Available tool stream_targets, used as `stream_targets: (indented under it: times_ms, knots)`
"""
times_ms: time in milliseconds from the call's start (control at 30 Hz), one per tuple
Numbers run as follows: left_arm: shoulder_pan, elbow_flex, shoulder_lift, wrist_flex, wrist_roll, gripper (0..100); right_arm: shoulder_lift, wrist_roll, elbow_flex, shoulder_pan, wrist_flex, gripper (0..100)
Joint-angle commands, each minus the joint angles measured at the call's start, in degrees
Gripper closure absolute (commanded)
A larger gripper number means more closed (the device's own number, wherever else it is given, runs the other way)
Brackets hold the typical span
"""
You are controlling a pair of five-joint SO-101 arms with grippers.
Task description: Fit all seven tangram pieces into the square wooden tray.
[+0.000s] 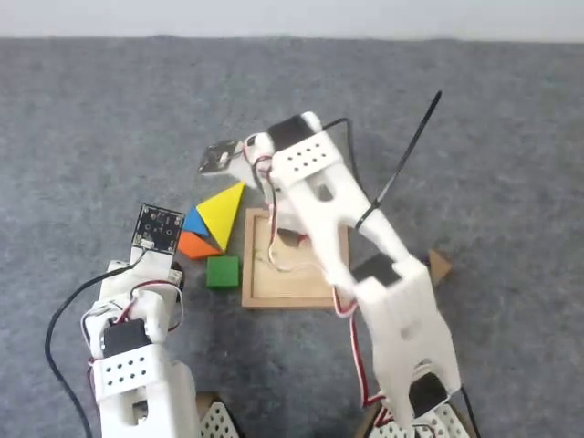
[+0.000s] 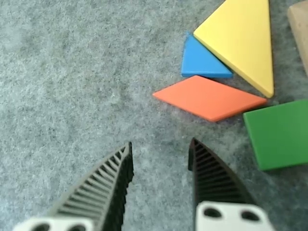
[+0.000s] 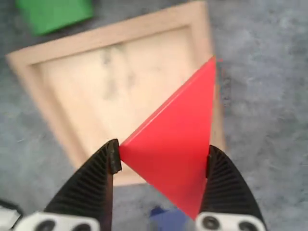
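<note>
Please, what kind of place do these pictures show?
Probably a robotics workbench, not a home: a table covered in grey felt-like cloth, two white robot arms, and a square wooden tray beside flat coloured tangram pieces.

Left fingers (image 2: 111,186) apart — right fingers (image 3: 95,185) closed

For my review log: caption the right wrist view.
Right end effector grips red triangle over wooden tray; green square nearby.

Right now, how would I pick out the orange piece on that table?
Find the square wooden tray on the grey table. Just beside it, the flat orange slanted four-sided piece lies next to the small blue triangle and near the green square. It alone is a parallelogram.
</note>
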Motion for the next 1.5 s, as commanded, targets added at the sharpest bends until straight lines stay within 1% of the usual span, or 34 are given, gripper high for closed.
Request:
stream_targets:
  times_ms: [0, 67, 200, 300, 433, 600, 867, 967, 1067, 1200, 1300, 1367, 1467]
  knots:
    - [0.35, -0.66, -1.32, -1.41, -0.62, 82, -13.49, 1.32, 8.26, -3.82, 1.71, 90.5]
    - [0.35, -0.66, -1.32, -1.32, -0.62, 82, -18.07, 1.76, 13.98, -4.79, -0.84, 90.5]
    - [0.35, -0.66, -1.32, -1.32, -0.62, 82, -22.20, 2.11, 26.73, -4.62, -12.09, 90.2]
    - [0.35, -0.66, -1.32, -1.32, -0.62, 82, -22.11, 5.71, 33.76, -4.53, -19.47, 90.2]
    - [0.35, -0.66, -1.32, -1.32, -0.62, 82, -22.11, 9.41, 38.59, -2.42, -28.53, 90.1]
    - [0.35, -0.66, -1.32, -1.32, -0.62, 82, -22.02, 13.01, 39.74, -0.92, -31.25, 90.0]
    - [0.35, -0.66, -1.32, -1.32, -0.62, 82, -17.80, 12.31, 38.86, -0.92, -33.45, 89.9]
    - [0.35, -0.66, -1.32, -1.32, -0.62, 82, -15.43, 8.88, 35.69, -0.66, -32.92, 89.4]
    - [0.35, -0.66, -1.32, -1.32, -0.62, 82, -13.67, 8.62, 32.88, 0.13, -30.73, 83.1]
    - [0.35, -0.66, -1.32, -1.32, -0.62, 82, -12.79, 9.49, 32.09, 0.22, -29.58, 67.7]
    - [0.35, -0.66, -1.32, -1.32, -0.62, 82, -12.88, 9.23, 32.09, 0.40, -29.58, 58.9]
    - [0.35, -0.66, -1.32, -1.32, -0.62, 82, -13.05, 9.23, 32.09, 0.40, -29.58, 56.2]
    - [0.35, -0.66, -1.32, -1.32, -0.62, 82, -15.34, 9.14, 32.44, 0.40, -29.49, 55.5]
